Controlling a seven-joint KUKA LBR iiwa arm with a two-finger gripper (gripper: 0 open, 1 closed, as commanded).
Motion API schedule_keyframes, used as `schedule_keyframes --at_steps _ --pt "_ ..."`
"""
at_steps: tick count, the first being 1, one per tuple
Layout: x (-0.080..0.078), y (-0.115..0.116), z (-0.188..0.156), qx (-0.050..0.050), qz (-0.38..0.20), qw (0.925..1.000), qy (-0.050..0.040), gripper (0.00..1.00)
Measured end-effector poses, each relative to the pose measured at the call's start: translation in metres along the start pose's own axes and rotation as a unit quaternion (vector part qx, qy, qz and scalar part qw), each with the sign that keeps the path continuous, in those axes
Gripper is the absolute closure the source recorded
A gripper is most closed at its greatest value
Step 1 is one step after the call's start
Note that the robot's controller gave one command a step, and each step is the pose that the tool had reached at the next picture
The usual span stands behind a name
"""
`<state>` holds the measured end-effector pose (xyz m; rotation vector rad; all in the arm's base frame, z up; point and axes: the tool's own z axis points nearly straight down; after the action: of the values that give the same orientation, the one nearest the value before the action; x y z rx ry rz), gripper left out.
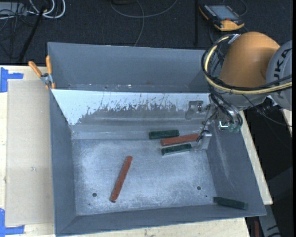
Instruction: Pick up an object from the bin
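My gripper [200, 123] hangs at the bin's right side with its fingers spread apart, one fingertip [193, 107] near the back wall and the other [205, 139] lower down. That lower fingertip sits right at the right end of a red-brown stick [179, 140]; I cannot tell whether they touch. A dark green stick [164, 134] lies just behind the red-brown one, and another dark green stick [176, 150] lies just in front of it. Nothing is between the fingers.
A second red-brown stick [121, 178] lies slanted on the bin floor towards the front left. A dark stick [230, 202] rests by the front right corner. The arm's orange cover and cables loom over the bin's right rim.
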<state>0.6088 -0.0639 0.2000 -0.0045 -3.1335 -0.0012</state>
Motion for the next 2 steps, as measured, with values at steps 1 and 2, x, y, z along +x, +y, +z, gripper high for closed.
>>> schedule_keyframes --at_steps 1,2 --pt "-0.009 0.051 0.082 -0.001 -0.039 0.9992 0.0 0.0" --pt "-0.013 0.023 0.129 0.001 -0.226 0.9741 -0.0059 0.0"
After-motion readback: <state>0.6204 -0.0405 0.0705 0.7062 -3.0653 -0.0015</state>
